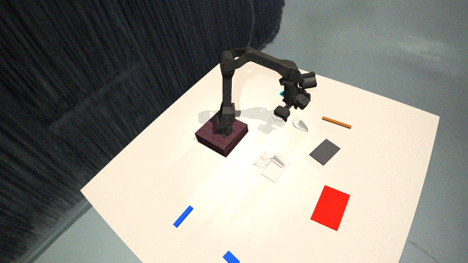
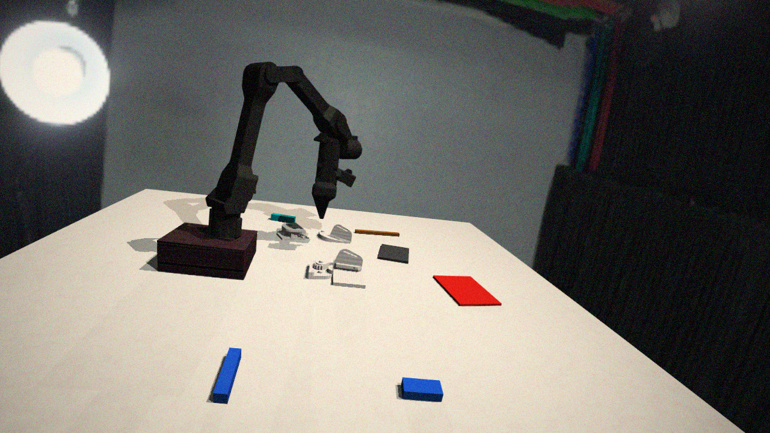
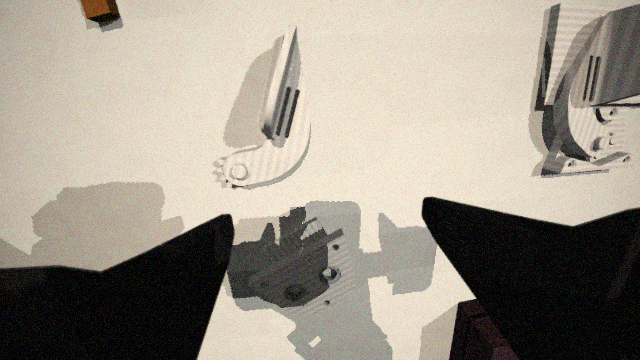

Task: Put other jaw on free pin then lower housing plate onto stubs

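The free jaw (image 1: 300, 124) (image 2: 336, 235) (image 3: 290, 155) lies on the table with its blade upright and its toothed end toward the housing plate. The pale housing plate (image 1: 277, 118) (image 2: 293, 233) (image 3: 343, 287) lies beside it, partly in shadow. The base (image 1: 260, 162) (image 2: 318, 273) (image 3: 607, 145) carries the other jaw (image 1: 278, 160) (image 2: 348, 261) (image 3: 615, 60), whose blade stands over a ribbed flat piece (image 1: 273, 173) (image 2: 349, 279) (image 3: 575, 30). My gripper (image 1: 292, 110) (image 2: 322, 216) (image 3: 330, 215) is open and empty, above the table near the housing plate and free jaw. The free pin is unclear.
An orange bar (image 1: 336, 122) (image 2: 376, 232) (image 3: 101, 9), a dark grey plate (image 1: 324, 151) (image 2: 393, 253) and a red sheet (image 1: 330, 207) (image 2: 467, 290) lie beyond the parts. A teal block (image 1: 282, 94) (image 2: 282, 218) lies behind. Two blue blocks (image 1: 183, 216) (image 2: 421, 389) lie at the front.
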Controlling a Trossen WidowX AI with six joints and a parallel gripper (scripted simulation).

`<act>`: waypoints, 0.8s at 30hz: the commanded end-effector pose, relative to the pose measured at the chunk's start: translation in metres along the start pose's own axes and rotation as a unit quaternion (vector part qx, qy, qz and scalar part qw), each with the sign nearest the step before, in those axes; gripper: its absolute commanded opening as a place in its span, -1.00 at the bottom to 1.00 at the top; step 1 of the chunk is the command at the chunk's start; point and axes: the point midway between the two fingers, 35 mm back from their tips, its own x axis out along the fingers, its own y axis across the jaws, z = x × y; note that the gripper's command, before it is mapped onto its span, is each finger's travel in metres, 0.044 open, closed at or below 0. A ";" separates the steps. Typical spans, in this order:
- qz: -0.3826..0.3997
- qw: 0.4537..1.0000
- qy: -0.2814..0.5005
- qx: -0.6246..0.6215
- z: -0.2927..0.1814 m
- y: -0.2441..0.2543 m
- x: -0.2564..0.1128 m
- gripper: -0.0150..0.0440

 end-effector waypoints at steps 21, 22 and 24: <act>-0.004 1.000 0.004 -0.001 -0.002 -0.003 -0.006 0.73; -0.004 1.000 0.004 -0.001 -0.002 -0.003 -0.006 0.64; -0.004 1.000 0.004 -0.001 -0.002 -0.003 -0.006 0.47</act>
